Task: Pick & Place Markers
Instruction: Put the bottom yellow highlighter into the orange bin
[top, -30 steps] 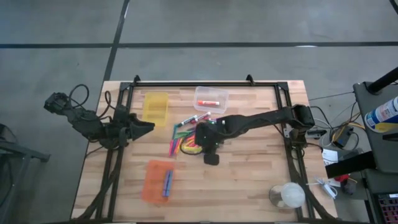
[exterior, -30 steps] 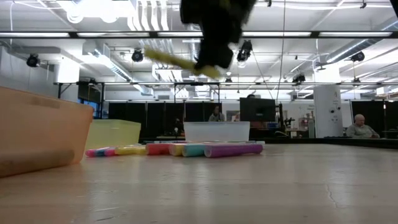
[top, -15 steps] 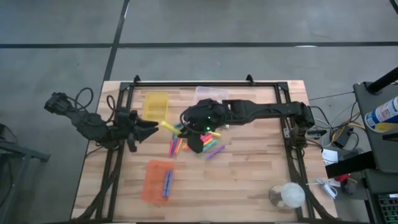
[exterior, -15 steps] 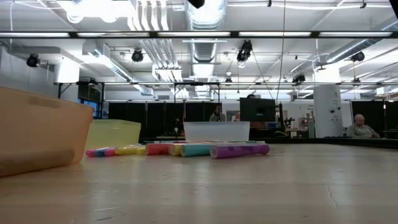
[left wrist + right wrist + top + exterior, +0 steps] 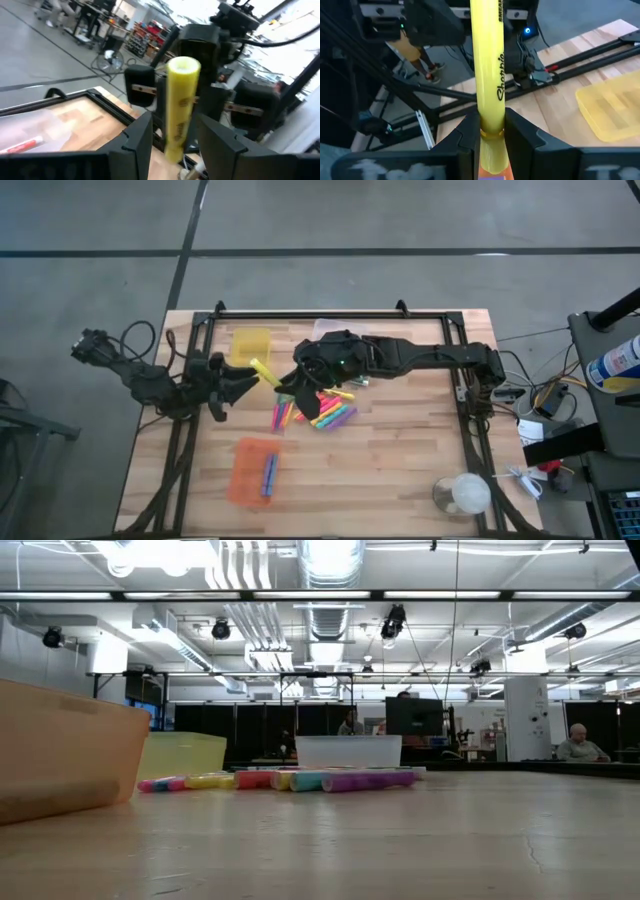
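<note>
Above table, right claw (image 5: 281, 379) grips yellow marker (image 5: 263, 372); left claw (image 5: 248, 379) seemingly open.

Open industrial lab: ducts (image 5: 330, 610), workstations.

Wooden table (image 5: 400, 450): markers (image 5: 320, 412), yellow bin (image 5: 249, 345), orange bin (image 5: 252, 470).

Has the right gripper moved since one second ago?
Yes. In the high view the right gripper, holding the yellow marker, moved from below the clear bin toward the yellow bin and left gripper.
</note>
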Robot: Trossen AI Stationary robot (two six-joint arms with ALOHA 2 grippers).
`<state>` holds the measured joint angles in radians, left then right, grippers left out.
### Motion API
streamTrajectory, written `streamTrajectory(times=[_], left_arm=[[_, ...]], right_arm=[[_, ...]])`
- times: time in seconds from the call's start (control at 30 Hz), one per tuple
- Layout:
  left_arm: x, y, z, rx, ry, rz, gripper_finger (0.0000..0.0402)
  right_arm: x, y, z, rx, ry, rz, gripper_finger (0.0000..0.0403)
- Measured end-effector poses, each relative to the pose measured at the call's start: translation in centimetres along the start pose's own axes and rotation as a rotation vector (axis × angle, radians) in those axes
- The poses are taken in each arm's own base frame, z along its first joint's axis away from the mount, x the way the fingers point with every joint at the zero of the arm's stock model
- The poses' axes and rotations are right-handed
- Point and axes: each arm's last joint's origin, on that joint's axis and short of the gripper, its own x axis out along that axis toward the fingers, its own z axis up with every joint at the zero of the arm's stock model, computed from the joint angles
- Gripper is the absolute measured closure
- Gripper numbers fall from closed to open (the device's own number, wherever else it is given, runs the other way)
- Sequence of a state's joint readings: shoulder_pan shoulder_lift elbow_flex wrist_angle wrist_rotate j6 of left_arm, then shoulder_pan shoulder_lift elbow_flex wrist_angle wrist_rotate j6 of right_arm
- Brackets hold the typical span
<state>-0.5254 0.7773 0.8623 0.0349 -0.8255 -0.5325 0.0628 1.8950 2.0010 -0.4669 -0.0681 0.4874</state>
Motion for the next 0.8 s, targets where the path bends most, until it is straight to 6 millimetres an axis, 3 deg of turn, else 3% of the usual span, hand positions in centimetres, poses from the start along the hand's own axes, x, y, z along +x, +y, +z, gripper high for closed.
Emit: streamTrajectory(times=[0.8], left_arm=[[1.0, 0.0, 0.9, -0.030, -0.069, -0.043, 0.0257]], right_arm=[[0.4, 0.2, 0.3, 0.083, -0.053, 0.054, 0.0342]])
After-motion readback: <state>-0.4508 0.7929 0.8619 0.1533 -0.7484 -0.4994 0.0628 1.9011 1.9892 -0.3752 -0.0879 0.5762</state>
